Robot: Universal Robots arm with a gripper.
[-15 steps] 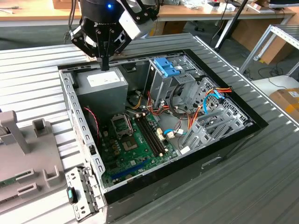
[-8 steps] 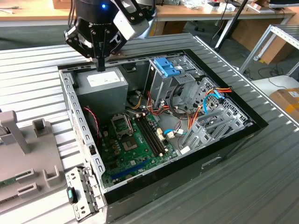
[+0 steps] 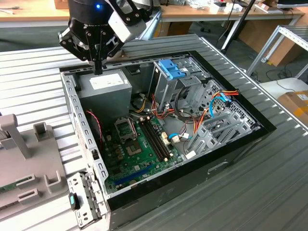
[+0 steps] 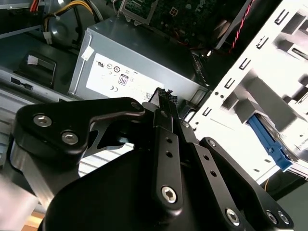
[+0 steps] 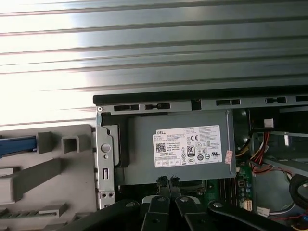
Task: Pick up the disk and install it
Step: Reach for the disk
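Exterior view, black gripper (image 3: 98, 67) jaws closed above boxy grey power supply (image 3: 103, 91)

Ribbed metal table (image 3: 269, 183) carries open computer case (image 3: 192, 174), grey fixture (image 3: 29, 159).

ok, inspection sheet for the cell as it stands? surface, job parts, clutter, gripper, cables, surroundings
Surface: ribbed metal table with an open PC case on it.
Job's things: disk not gripped; its blue rail shows in the grey holder beside the case.
Clutter: nothing seen.
Gripper: gripper shut and empty, over the power supply.
Cables: red, yellow and orange leads loose inside the case near the drive cage.
Surroundings: wooden bench behind, cardboard box at the exterior view's right.
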